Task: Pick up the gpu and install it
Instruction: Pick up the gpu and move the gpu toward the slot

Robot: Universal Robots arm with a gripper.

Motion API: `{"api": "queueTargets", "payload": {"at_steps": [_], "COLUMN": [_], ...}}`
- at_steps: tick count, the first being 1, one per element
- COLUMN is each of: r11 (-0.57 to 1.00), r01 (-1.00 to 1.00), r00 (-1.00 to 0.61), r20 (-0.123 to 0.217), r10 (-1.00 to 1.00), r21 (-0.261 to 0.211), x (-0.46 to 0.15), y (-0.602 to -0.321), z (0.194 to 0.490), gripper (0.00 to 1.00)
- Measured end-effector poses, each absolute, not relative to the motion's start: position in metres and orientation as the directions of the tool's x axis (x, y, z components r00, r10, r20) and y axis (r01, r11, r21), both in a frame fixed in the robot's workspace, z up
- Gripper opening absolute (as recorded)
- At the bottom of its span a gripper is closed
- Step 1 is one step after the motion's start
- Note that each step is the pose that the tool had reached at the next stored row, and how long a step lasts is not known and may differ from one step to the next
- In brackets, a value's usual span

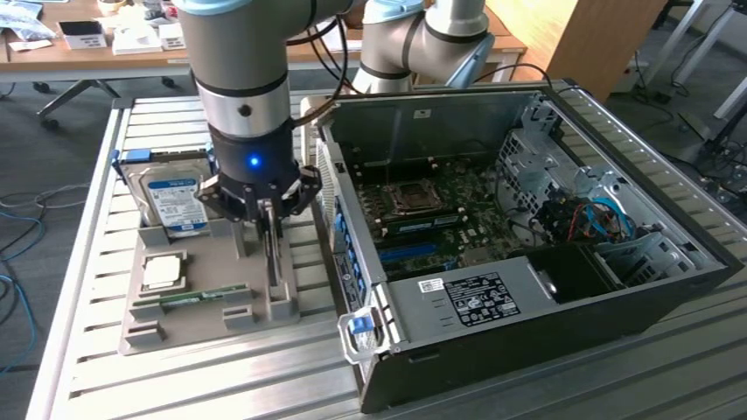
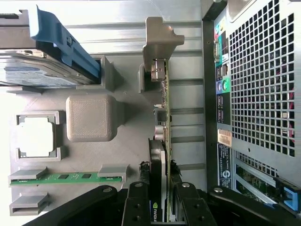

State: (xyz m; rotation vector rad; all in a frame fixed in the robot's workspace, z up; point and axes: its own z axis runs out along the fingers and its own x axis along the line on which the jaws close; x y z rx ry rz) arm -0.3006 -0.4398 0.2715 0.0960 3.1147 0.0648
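The gpu [image 2: 161,155] hangs on edge just above the grey holder tray [image 1: 198,328], its silver bracket [image 2: 159,40] at the end away from the wrist. Edge-on, its green board and black cooler run between my fingers [image 2: 137,203]. My gripper [image 2: 162,207] is straight above the card, with one finger against each face and the jaws shut on it. From the exterior view, the gripper [image 1: 268,229] reaches down onto the thin card [image 1: 272,262], which is held just above the tray beside the open computer case [image 1: 526,219].
On the tray are a hard drive with a blue label [image 1: 175,203], a square processor [image 1: 164,271] and a narrow green memory stick [image 1: 192,297]. The case lies open with its motherboard [image 1: 432,219] exposed. Its perforated rear panel [image 2: 263,80] is close beside the card.
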Motion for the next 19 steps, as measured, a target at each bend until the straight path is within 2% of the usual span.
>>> {"api": "queueTargets", "payload": {"at_steps": [19], "r11": [0.997], "r01": [0.061], "r00": [-0.998], "r20": [-0.024], "r10": [0.062], "r21": [0.042], "x": [-0.301], "y": [-0.440], "z": [0.321], "gripper": [0.27]}}
